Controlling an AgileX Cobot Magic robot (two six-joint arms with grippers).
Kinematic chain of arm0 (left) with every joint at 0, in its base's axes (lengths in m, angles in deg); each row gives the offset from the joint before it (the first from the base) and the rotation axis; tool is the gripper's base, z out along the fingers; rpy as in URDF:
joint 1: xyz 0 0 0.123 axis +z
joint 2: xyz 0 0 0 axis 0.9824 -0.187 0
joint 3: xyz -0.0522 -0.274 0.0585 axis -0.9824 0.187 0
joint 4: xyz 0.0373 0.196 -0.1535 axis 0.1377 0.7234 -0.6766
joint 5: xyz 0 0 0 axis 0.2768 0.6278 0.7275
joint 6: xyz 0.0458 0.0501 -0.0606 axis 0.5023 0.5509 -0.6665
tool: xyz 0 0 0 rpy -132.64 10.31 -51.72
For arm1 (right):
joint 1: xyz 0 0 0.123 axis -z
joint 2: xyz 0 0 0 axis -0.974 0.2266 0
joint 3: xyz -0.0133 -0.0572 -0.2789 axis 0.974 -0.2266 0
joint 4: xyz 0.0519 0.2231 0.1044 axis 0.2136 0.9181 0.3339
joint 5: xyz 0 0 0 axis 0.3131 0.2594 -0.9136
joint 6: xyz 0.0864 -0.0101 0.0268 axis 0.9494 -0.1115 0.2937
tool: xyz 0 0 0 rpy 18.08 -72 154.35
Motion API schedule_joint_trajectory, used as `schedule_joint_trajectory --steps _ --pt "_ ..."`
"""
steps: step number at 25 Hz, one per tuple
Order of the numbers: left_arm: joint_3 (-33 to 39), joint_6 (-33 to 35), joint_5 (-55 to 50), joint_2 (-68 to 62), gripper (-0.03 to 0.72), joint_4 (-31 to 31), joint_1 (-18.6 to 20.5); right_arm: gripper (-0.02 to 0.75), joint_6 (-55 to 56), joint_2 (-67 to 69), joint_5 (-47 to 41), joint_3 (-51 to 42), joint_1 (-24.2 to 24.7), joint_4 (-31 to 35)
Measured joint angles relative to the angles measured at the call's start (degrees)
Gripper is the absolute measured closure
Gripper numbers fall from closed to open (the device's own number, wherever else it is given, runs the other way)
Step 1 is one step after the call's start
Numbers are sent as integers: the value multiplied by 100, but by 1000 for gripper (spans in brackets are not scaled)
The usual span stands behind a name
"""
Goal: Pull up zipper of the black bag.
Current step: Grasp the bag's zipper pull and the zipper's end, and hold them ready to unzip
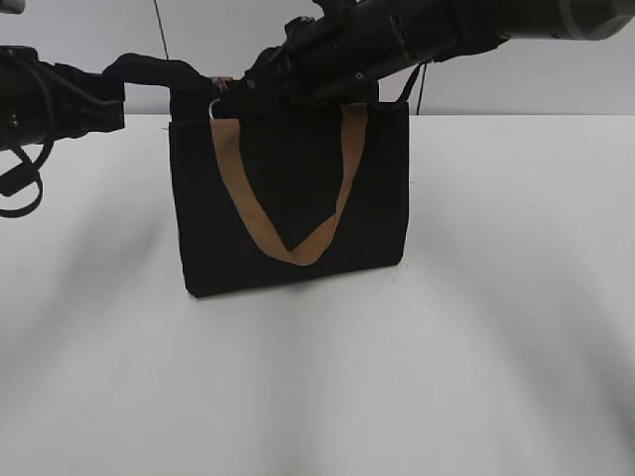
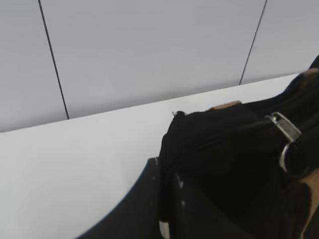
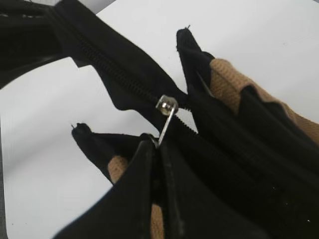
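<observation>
The black bag (image 1: 288,198) stands upright mid-table with a tan handle drooping in a V on its face. My left gripper (image 1: 108,91) is shut on the black fabric tab at the bag's top left end; in the left wrist view its jaws (image 2: 167,199) pinch that fabric. My right gripper (image 1: 248,87) is over the bag's top near the left end, shut on the zipper (image 3: 167,107) pull; its fingertips (image 3: 157,147) clamp the silver ring below the slider. The zipper also shows in the left wrist view (image 2: 286,134). The zip line (image 3: 114,74) runs ahead of the slider.
The white table (image 1: 446,347) spreads all round the bag. A grey panelled wall (image 2: 149,50) stands behind. The right arm (image 1: 446,30) crosses over the bag's top from the upper right. The left arm (image 1: 50,99) with loose cable sits at the left edge.
</observation>
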Motion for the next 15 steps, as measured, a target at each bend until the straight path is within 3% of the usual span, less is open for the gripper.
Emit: schedule_joint_trajectory --steps 15 --pt "0 0 -1012 0 685 303 -12 752 16 -167 -447 0 276 329"
